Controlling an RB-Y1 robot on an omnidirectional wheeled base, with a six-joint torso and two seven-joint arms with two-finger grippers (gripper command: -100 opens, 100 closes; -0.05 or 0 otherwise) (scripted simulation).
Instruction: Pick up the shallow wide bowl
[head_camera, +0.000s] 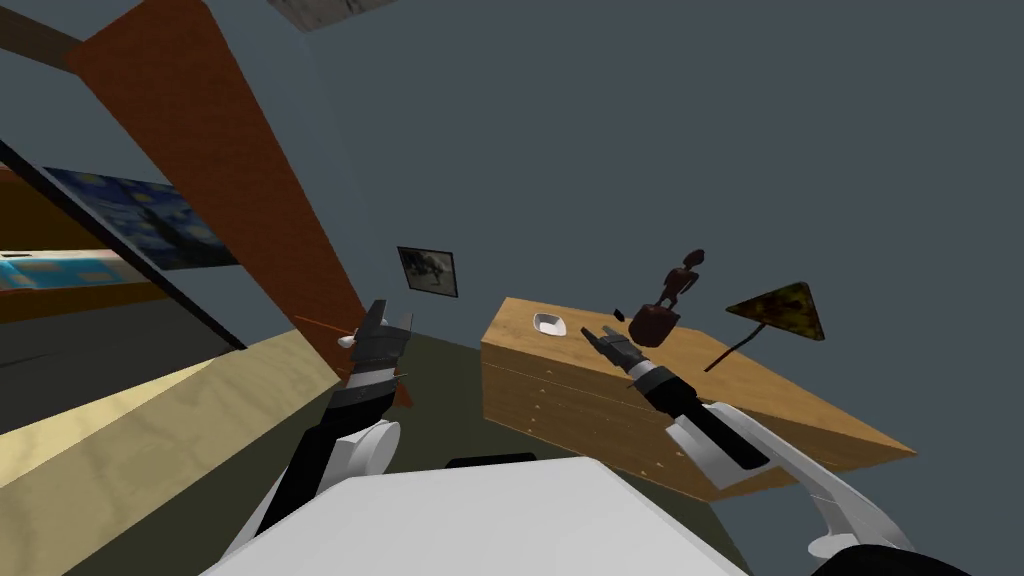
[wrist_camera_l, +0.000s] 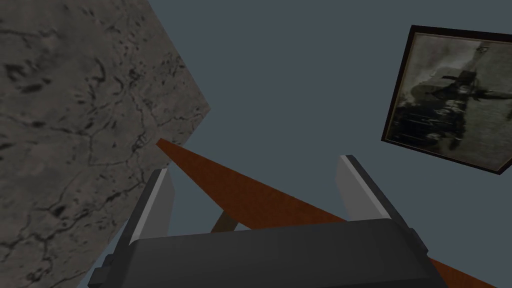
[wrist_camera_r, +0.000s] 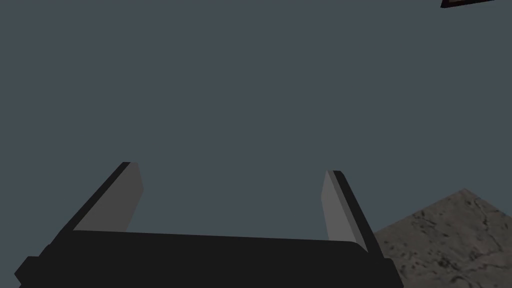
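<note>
Bowl (head_camera: 549, 323), white, on wooden cabinet (head_camera: 560, 400); right pincer (head_camera: 598, 335) nearby, fingers apart.

The walls (head_camera: 650, 130) are dark blue-grey, and 2 pictures hang on them: a small dark framed picture (head_camera: 429, 270) and a big blue painting (head_camera: 150, 225). A long wooden surface (head_camera: 800, 395) stands on the dark floor (head_camera: 445, 375). A dark statue (head_camera: 668, 300) and a lamp (head_camera: 782, 310) sit on it.
</note>
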